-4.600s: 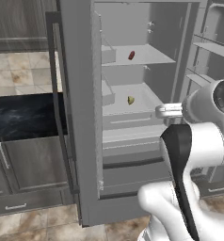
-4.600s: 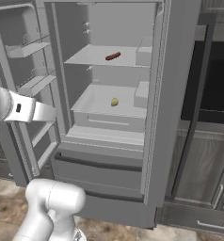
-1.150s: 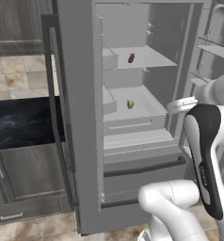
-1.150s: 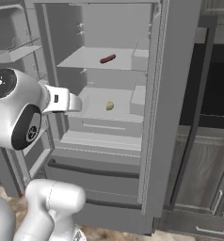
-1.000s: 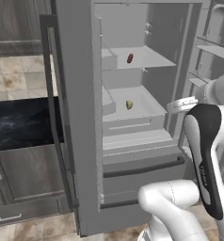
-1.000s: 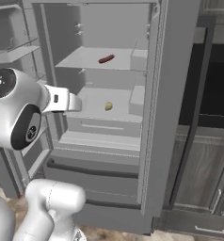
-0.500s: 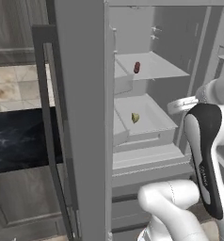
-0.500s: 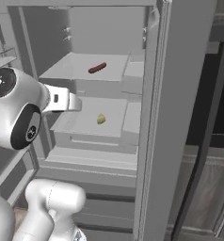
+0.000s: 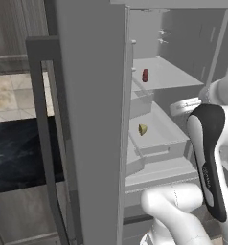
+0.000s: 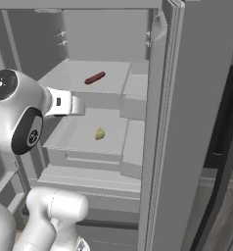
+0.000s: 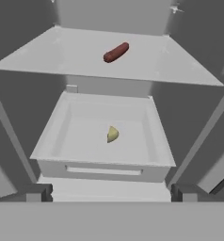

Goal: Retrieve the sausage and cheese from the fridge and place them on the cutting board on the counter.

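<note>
The fridge (image 9: 89, 119) stands with both doors swung wide. On its upper shelf (image 11: 62, 56) lies the dark red-brown sausage (image 11: 116, 52) (image 9: 145, 75) (image 10: 94, 78). One level down, the yellow cheese (image 11: 112, 134) (image 9: 142, 129) (image 10: 99, 133) rests in a shallow white drawer (image 11: 104, 168). My gripper (image 11: 111, 194) is open and holds nothing, just outside the fridge, in front of the drawer and apart from both foods. The black marble counter (image 9: 20, 153) lies left of the fridge. The cutting board is out of view.
The left fridge door with its dark handle (image 9: 46, 143) stands close on my left, and the right door (image 10: 187, 127) close on my right. My white arm (image 9: 207, 158) rises before the lower shelves. A dark appliance front (image 10: 228, 122) sits beyond the right door.
The base has driven closer to the fridge, so the shelves and both foods look larger in both base views. The gripper has stayed open.
</note>
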You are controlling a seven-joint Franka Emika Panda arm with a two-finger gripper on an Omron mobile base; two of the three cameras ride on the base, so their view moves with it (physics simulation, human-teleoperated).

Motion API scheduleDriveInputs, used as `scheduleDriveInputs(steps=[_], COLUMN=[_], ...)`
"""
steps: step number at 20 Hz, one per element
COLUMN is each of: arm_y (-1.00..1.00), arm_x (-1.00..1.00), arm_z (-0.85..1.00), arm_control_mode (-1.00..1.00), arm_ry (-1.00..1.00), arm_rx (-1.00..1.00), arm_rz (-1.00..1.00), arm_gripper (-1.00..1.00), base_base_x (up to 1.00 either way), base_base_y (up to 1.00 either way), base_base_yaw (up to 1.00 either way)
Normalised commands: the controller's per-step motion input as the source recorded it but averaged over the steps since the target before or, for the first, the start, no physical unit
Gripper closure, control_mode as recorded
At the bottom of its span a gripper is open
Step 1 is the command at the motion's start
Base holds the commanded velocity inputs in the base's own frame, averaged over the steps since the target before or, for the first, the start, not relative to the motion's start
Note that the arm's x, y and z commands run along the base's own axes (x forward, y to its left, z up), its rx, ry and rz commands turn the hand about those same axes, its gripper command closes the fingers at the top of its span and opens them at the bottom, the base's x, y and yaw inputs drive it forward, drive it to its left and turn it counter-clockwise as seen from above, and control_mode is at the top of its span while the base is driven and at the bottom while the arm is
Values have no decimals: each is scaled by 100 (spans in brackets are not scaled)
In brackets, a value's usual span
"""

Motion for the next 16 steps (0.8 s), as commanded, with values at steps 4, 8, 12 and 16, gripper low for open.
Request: scheduleDriveInputs(steps=[4, 8, 12, 16], arm_y=[0, 0, 0, 0], arm_x=[0, 0, 3, 1], arm_z=[0, 0, -8, -36], arm_control_mode=[100, 100, -100, -100], arm_ry=[0, 0, 5, 20], arm_rx=[0, 0, 0, 3], arm_rz=[0, 0, 0, -7], arm_gripper=[-100, -100, -100, -100], base_base_x=[59, 36, 20, 0], base_base_y=[0, 0, 0, 0], base_base_yaw=[-3, -2, 0, 0])
